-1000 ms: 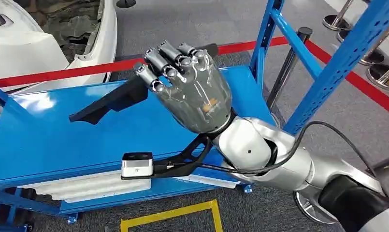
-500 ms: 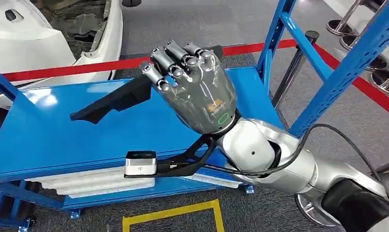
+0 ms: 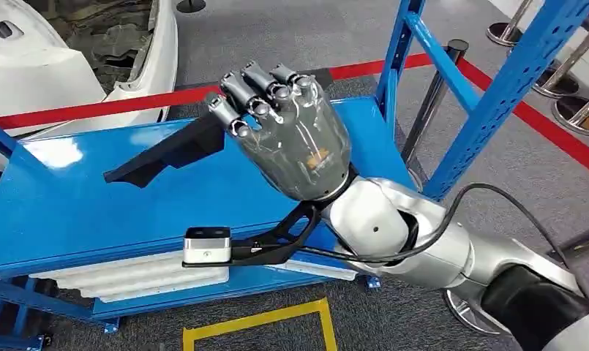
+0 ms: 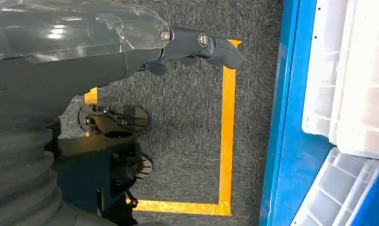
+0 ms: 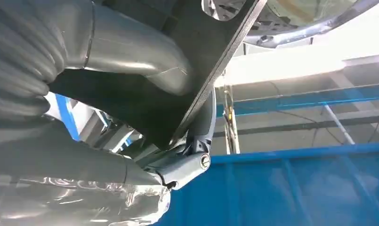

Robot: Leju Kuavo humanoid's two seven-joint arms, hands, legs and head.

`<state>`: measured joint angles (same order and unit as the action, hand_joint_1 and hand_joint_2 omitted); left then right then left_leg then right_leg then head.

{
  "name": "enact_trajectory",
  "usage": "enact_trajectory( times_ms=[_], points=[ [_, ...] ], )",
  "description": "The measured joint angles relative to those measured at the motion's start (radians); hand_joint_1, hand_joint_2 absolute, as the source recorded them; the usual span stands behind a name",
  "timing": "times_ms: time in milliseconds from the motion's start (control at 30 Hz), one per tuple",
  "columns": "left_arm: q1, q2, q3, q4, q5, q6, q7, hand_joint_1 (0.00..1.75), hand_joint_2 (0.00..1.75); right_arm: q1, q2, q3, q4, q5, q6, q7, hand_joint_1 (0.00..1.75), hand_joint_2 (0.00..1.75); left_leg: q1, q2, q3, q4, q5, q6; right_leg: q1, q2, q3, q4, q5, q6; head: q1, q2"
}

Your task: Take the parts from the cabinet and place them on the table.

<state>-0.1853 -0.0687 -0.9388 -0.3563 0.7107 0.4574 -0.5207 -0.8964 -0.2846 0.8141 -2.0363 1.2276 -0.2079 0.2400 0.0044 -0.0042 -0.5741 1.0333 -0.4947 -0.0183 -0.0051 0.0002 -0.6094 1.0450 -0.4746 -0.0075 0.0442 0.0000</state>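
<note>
While the right hand [image 3: 291,131] sits in the middle of the head view with its back turned to the camera, its fingers [image 3: 244,95] are curled in around a long flat black part [image 3: 163,155], which sticks out from under the hand toward the left of the frame and hangs above the blue shelf [image 3: 72,212] of the cabinet, its far tip tilted down toward the shelf surface; whether that tip touches the shelf cannot be told. Seen in the right wrist view, the thick grey thumb [image 5: 135,61] presses on one face of the same black part [image 5: 215,42] and a darker finger [image 5: 197,155] wraps its edge from the other side, so the part is clamped between them. Behind the shelf, a red barrier tape [image 3: 94,110] runs across the upper half of the head view, with a white car body [image 3: 72,66] at upper left. At the left of the left wrist view, the left hand [image 4: 131,52] hangs over grey carpet marked with yellow floor tape [image 4: 227,132], its dark fingers [image 4: 201,44] bent inward, nothing seen in them
</note>
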Motion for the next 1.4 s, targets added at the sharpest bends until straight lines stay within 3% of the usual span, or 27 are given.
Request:
enact_trajectory(
  times_ms=[100,133,200,267,300,333,367,433,467,500,600,667,700,767,800,833,867,900,967,1000,1100,1167,1233,1300,1333,1367,1400],
  points=[
    [0.003,0.0,0.0,0.0,0.0,0.0,0.001,0.0,1.75,0.0,0.0,0.0,0.0,0.0,0.002,0.002,1.75,1.75,-0.004,-0.001,-0.006,-0.001,0.004,0.009,-0.004,-0.001,-0.003,-0.007,0.008,0.013,0.001,0.0],
    [0.003,0.0,0.0,0.0,-0.001,0.0,0.002,0.0,1.75,0.0,0.0,0.0,0.0,0.0,0.002,0.003,1.75,1.75,0.002,-0.001,-0.006,-0.011,0.011,0.02,0.0,0.0,-0.003,-0.007,0.009,0.019,0.002,0.0],
    [0.0,-0.001,0.0,0.0,-0.002,-0.002,0.002,0.0,1.75,0.0,0.0,0.0,0.0,0.0,0.002,0.006,1.75,1.75,0.006,0.004,-0.007,-0.019,0.021,0.034,-0.005,0.0,-0.023,0.045,-0.044,0.027,0.008,0.0],
    [0.001,-0.001,0.0,0.0,-0.003,-0.003,0.003,0.0,1.75,0.003,0.0,0.0,0.0,0.0,0.002,0.009,1.75,1.75,0.003,0.006,-0.013,-0.019,0.024,0.038,-0.006,0.0,-0.087,0.202,-0.128,0.034,0.016,0.0],
    [0.001,-0.001,0.0,0.0,-0.004,-0.003,0.003,0.0,1.75,0.007,0.0,0.0,0.0,0.0,0.002,0.011,1.75,1.75,0.003,0.007,-0.016,-0.018,0.025,0.04,-0.006,0.0,-0.117,0.276,-0.155,0.037,0.016,0.0],
    [0.001,-0.001,0.0,0.001,-0.005,-0.003,0.004,0.0,1.75,0.01,0.0,0.0,0.001,0.0,0.002,0.013,1.75,1.75,0.002,0.007,-0.018,-0.017,0.026,0.04,-0.006,0.0,-0.127,0.306,-0.157,0.038,0.017,0.0],
    [0.001,-0.001,0.0,0.001,-0.005,-0.003,0.005,0.0,1.75,0.014,0.0,0.0,0.002,-0.002,0.002,0.014,1.75,1.75,0.003,0.007,-0.019,-0.015,0.027,0.04,-0.007,0.0,-0.113,0.287,-0.135,0.038,0.018,0.0],
    [0.001,-0.001,0.0,0.001,-0.007,-0.003,0.006,0.0,1.75,0.013,0.0,0.0,0.003,-0.003,0.001,0.016,1.75,1.75,0.003,0.006,-0.019,-0.011,0.026,0.04,-0.008,0.0,-0.031,0.135,-0.056,0.033,0.022,0.0],
    [0.001,-0.001,0.0,0.001,-0.008,-0.003,0.006,0.0,1.75,0.013,0.0,0.0,0.003,-0.003,-0.001,0.017,1.75,1.75,0.003,0.006,-0.02,-0.006,0.024,0.036,-0.008,-0.001,0.021,0.031,-0.014,0.029,0.024,0.0],
    [0.0,-0.001,0.0,0.001,-0.008,-0.003,0.006,0.0,1.75,0.014,0.0,0.0,0.003,-0.003,-0.003,0.018,1.75,1.75,-0.005,0.006,-0.028,0.001,0.023,0.029,-0.002,0.0,0.032,-0.002,-0.028,0.026,0.025,0.0],
    [0.001,-0.002,0.0,0.001,-0.01,-0.003,0.007,0.0,1.75,0.018,0.0,0.0,0.005,-0.003,-0.011,0.019,1.75,1.75,-0.003,0.006,-0.034,0.0,0.031,0.016,-0.001,0.004,0.023,-0.004,-0.023,0.015,0.019,0.0],
    [0.0,-0.002,0.0,0.001,-0.01,-0.003,0.008,0.0,1.75,0.019,0.0,0.0,0.006,-0.003,-0.011,0.02,1.75,1.75,0.0,0.004,-0.037,0.01,0.019,0.004,-0.009,0.0,0.024,-0.016,-0.012,-0.001,0.019,0.0],
    [0.0,-0.002,0.0,0.001,-0.011,-0.003,0.008,0.0,1.75,0.019,0.0,0.0,0.006,-0.003,-0.012,0.02,1.75,1.75,-0.001,0.004,-0.049,0.047,-0.016,-0.003,-0.009,-0.001,0.022,-0.018,-0.008,-0.006,0.014,0.0],
    [0.001,-0.002,0.0,0.001,-0.011,-0.003,0.01,0.0,1.75,0.02,0.0,0.0,0.006,-0.003,-0.013,0.019,1.75,1.75,0.004,0.004,-0.108,0.194,-0.098,-0.012,-0.009,-0.003,0.015,-0.016,-0.006,-0.01,0.006,0.0],
    [0.002,-0.002,0.0,0.001,-0.011,-0.003,0.011,0.0,1.75,0.021,0.0,0.0,0.007,-0.003,-0.013,0.019,1.75,1.75,0.005,0.004,-0.136,0.264,-0.127,-0.015,-0.008,-0.004,0.012,-0.014,-0.005,-0.011,0.006,0.0],
    [0.002,-0.002,0.0,0.001,-0.011,-0.003,0.011,0.0,1.75,0.022,0.0,0.0,0.008,-0.003,-0.013,0.019,1.75,1.75,0.006,0.004,-0.149,0.305,-0.135,-0.017,-0.009,-0.004,0.009,-0.012,-0.004,-0.01,0.006,0.0],
    [0.003,-0.002,0.0,0.002,-0.011,-0.003,0.011,0.0,1.75,0.024,0.0,0.0,0.009,-0.003,-0.013,0.019,1.75,1.75,0.007,0.004,-0.139,0.295,-0.121,-0.017,-0.009,-0.005,0.007,-0.01,-0.004,-0.01,0.004,0.0],
    [0.003,-0.002,0.0,0.002,-0.012,-0.003,0.011,0.0,1.75,0.025,0.0,0.0,0.01,-0.005,-0.015,0.019,1.75,1.75,0.008,0.004,-0.102,0.232,-0.084,-0.015,-0.009,-0.004,0.007,-0.007,-0.004,-0.009,0.003,0.0],
    [0.002,-0.001,0.0,0.002,-0.02,-0.009,0.012,0.0,1.75,0.025,0.002,0.0,0.012,-0.01,-0.018,0.019,1.75,1.75,0.01,0.004,-0.008,0.053,-0.002,-0.011,-0.01,-0.003,0.008,-0.004,-0.005,-0.007,0.002,0.0],
    [0.0,-0.002,0.0,0.002,-0.021,-0.012,0.013,0.0,1.75,0.025,0.003,0.0,0.013,-0.01,-0.019,0.018,1.75,1.75,0.01,0.002,0.011,0.011,-0.014,-0.008,-0.007,-0.003,0.005,-0.003,-0.003,-0.002,0.002,0.0],
    [0.003,-0.001,0.0,0.002,-0.022,-0.021,0.015,0.0,1.75,0.025,0.006,0.0,0.017,-0.015,-0.025,0.018,1.75,1.75,0.0,-0.001,-0.002,0.003,-0.003,0.004,-0.006,-0.002,-0.003,-0.004,0.006,0.015,0.003,0.0],
    [0.001,-0.001,0.0,0.003,-0.025,-0.022,0.015,0.0,1.75,0.025,0.009,0.0,0.021,-0.019,-0.03,0.018,1.75,1.75,0.01,0.002,0.0,-0.015,0.009,0.023,-0.008,-0.002,-0.006,-0.002,0.0,0.025,0.002,0.0],
    [-0.002,-0.001,0.0,0.003,-0.028,-0.024,0.015,0.0,1.75,0.025,0.011,0.0,0.025,-0.023,-0.037,0.016,1.75,1.75,0.007,0.005,-0.007,-0.016,0.019,0.037,-0.009,-0.001,-0.039,0.085,-0.07,0.029,0.013,0.0],
    [0.0,-0.001,0.0,0.003,-0.029,-0.026,0.015,0.0,1.75,0.03,0.014,0.0,0.031,-0.023,-0.042,0.016,1.75,1.75,0.004,0.006,-0.015,-0.015,0.022,0.041,-0.009,-0.001,-0.1,0.236,-0.142,0.034,0.02,0.0],
    [0.0,-0.001,0.0,0.004,-0.03,-0.027,0.016,0.0,1.75,0.034,0.016,0.001,0.034,-0.021,-0.045,0.016,1.75,1.75,0.003,0.006,-0.019,-0.014,0.024,0.042,-0.01,-0.001,-0.121,0.291,-0.159,0.035,0.02,0.0],
    [0.0,-0.001,0.0,0.004,-0.031,-0.028,0.018,0.0,1.75,0.037,0.017,0.001,0.038,-0.018,-0.049,0.016,1.75,1.75,0.002,0.006,-0.023,-0.013,0.026,0.042,-0.009,-0.001,-0.117,0.295,-0.148,0.035,0.02,0.0],
    [0.0,-0.001,0.0,0.005,-0.032,-0.028,0.02,0.0,1.75,0.038,0.017,0.001,0.041,-0.018,-0.05,0.016,1.75,1.75,0.002,0.006,-0.024,-0.01,0.026,0.041,-0.009,-0.001,-0.088,0.249,-0.117,0.033,0.022,0.0]
  ],
)
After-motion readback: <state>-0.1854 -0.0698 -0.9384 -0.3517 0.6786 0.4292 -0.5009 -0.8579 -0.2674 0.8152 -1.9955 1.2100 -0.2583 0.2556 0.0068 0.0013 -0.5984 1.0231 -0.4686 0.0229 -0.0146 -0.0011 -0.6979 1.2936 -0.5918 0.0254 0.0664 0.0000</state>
